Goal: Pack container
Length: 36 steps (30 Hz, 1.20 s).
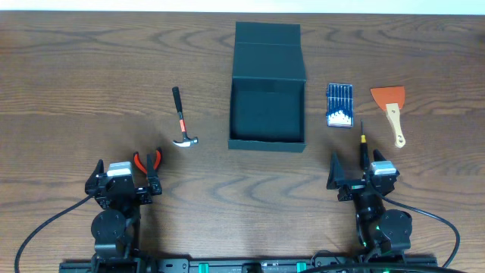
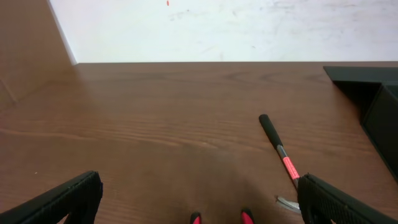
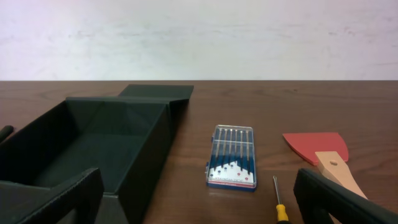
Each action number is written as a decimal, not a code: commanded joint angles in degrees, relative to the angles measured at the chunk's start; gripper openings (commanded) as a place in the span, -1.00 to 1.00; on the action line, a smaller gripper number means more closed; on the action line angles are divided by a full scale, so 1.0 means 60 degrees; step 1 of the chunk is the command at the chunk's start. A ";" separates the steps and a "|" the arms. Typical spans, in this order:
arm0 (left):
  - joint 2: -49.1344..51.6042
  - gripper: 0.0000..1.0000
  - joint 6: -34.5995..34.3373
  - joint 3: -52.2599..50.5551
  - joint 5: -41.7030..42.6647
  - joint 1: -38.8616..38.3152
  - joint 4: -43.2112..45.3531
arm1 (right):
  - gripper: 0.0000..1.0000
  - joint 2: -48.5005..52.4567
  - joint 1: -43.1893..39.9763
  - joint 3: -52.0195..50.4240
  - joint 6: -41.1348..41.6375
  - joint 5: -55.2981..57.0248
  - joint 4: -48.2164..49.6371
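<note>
We are looking at a task that is barely starting. The dark square container (image 1: 267, 114) is sitting at the middle of the wooden table (image 1: 76, 76), its hinged lid folded back flat on the far side. Its inside is showing bare, so we are judging that nothing is packed yet and every tool is waiting to go in.

Both arms are resting at the near edge. The left gripper (image 1: 125, 177) is spread wide and holding nothing, and the right gripper (image 1: 362, 173) is likewise spread wide and empty.

Around the box, the hammer (image 1: 182, 121) is lying well to its left, head toward the robot. The scraper (image 1: 390, 110), with its orange blade and pale wooden handle, is lying far to the right. The blue case of screwdriver bits (image 1: 339, 105) is sitting between scraper and box, just beside the box's right wall. The red-handled pliers (image 1: 149, 161) are lying right in front of the left gripper. The thin screwdriver (image 1: 363, 144) is lying just ahead of the right gripper.

Nothing is blocking the box's opening; we are judging that the tall walls are the only obstacle, so each tool needs lifting over the rim.
</note>
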 commanded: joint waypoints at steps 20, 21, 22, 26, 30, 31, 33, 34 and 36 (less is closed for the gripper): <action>-0.0040 0.97 0.0127 -0.0299 0.0066 -0.0029 -0.0018 | 0.99 -0.0058 -0.0080 -0.0018 0.0160 0.0393 0.0055; -0.0040 0.97 0.0127 -0.0299 0.0066 -0.0029 -0.0018 | 0.98 -0.0058 -0.0084 0.0000 0.0160 0.0390 0.0051; -0.0036 0.97 0.0127 -0.0299 0.0066 -0.0029 -0.0018 | 0.99 -0.0055 -0.0084 0.0044 0.0160 0.0390 0.0040; -0.0036 0.97 0.0127 -0.0299 0.0066 -0.0029 -0.0022 | 0.99 0.0044 -0.0084 0.0379 0.0160 0.0707 0.0000; -0.0036 0.97 0.0127 -0.0299 0.0066 -0.0029 -0.0018 | 0.99 0.0943 -0.0109 0.1384 -0.0022 0.1566 -0.0535; -0.0036 0.97 0.0127 -0.0299 0.0066 -0.0029 -0.0018 | 0.99 0.1366 -0.0153 0.1745 -0.0288 0.1574 -0.0670; -0.0036 0.97 0.0127 -0.0299 0.0066 -0.0029 -0.0018 | 0.99 0.2397 -0.0295 0.2535 -0.0568 0.1570 -0.0863; -0.0036 0.97 0.0127 -0.0299 0.0066 -0.0029 -0.0018 | 0.98 0.3067 -0.0397 0.3013 -0.0565 0.1566 -0.0885; -0.0036 0.97 0.0127 -0.0299 0.0066 -0.0029 -0.0018 | 0.98 0.4397 -0.0568 0.4003 -0.0568 0.1519 -0.0984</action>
